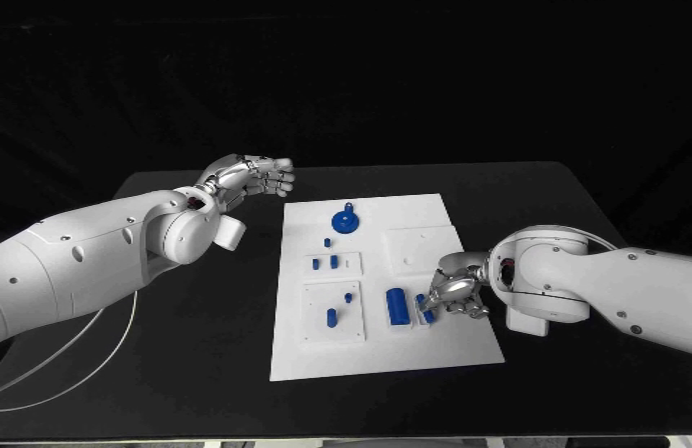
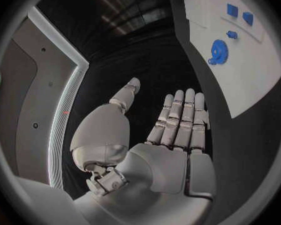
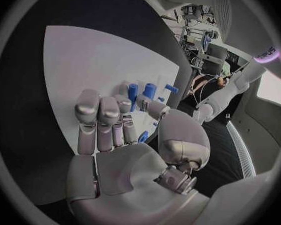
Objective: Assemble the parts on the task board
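Note:
The white task board (image 1: 433, 343) lies mid-table. A blue gear (image 1: 346, 218) stands near its far edge, and the left wrist view has the same gear (image 2: 218, 51). A blue cylinder (image 1: 397, 306) lies towards the board's near right, with small blue parts (image 1: 326, 262) on raised white plates. My right hand (image 1: 459, 290) is over the board's right edge and is closing on a small blue part (image 1: 427, 308) between thumb and finger; a sliver of that part (image 3: 143, 136) shows by the thumb. My left hand (image 1: 253, 180) hovers off the board's far left corner, fingers straight, holding nothing.
A square white plate (image 1: 426, 245) sits on the board just beyond my right hand. Two more small blue parts (image 1: 330, 317) stand in the near left plate. Black table (image 1: 188, 368) surrounds the board, and a white cable (image 1: 87, 363) runs along its left side.

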